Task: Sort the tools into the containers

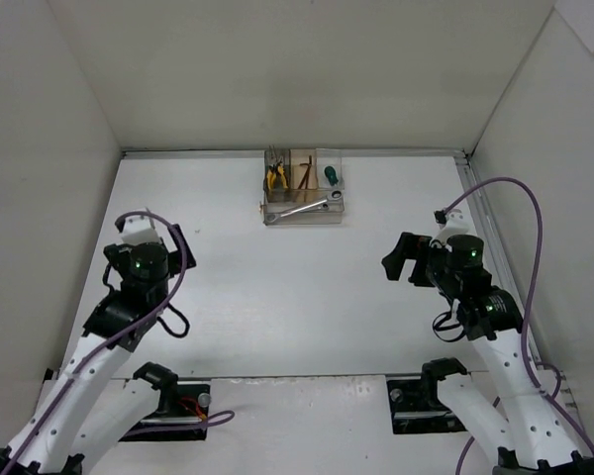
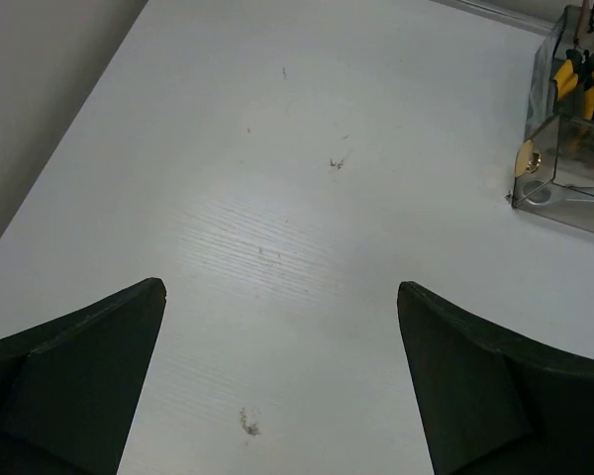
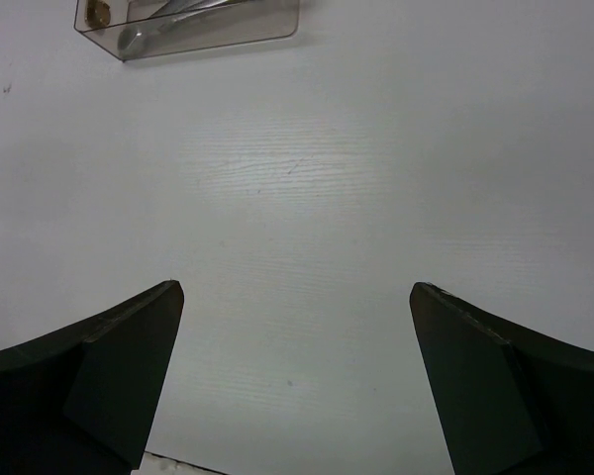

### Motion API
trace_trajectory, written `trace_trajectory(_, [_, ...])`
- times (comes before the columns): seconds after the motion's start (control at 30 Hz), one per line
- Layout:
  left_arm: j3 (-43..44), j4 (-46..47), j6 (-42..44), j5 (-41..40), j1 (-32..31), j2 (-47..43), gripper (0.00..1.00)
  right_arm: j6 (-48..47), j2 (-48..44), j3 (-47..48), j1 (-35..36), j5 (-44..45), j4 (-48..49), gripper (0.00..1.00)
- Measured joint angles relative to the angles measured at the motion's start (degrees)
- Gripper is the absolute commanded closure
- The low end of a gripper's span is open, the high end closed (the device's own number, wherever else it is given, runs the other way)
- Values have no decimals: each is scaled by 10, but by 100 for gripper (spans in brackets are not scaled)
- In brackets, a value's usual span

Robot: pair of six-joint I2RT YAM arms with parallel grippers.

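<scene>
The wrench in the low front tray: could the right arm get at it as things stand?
Probably yes. The wrench lies in the open-topped tray, only table lies between, and the right tool is open.

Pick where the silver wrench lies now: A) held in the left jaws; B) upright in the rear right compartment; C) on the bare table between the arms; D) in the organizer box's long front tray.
D: the silver wrench lies flat in the low front tray of the organizer box, as the top view shows.
</scene>
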Motion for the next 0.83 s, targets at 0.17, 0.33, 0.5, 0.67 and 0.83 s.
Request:
trace_trajectory(0.17, [-51,-15,1,-18,0,-86,0,-2,-23,-3,0,26,2,2])
trace_trajectory(0.33, [-62,-16,3,-24,0,-111,0,-1,-56,-15,0,38,2,2])
trace_trajectory(0.5, [-62,-16,4,-25,0,-90,0,5,-70,-26,0,47,3,2])
trace_trajectory(0.67, [-62,-16,5,-22,0,-72,0,12,-73,-36,0,59,5,2])
trace_trajectory(0.83, [-62,-16,5,-22,0,-75,0,12,-71,-36,0,65,7,2])
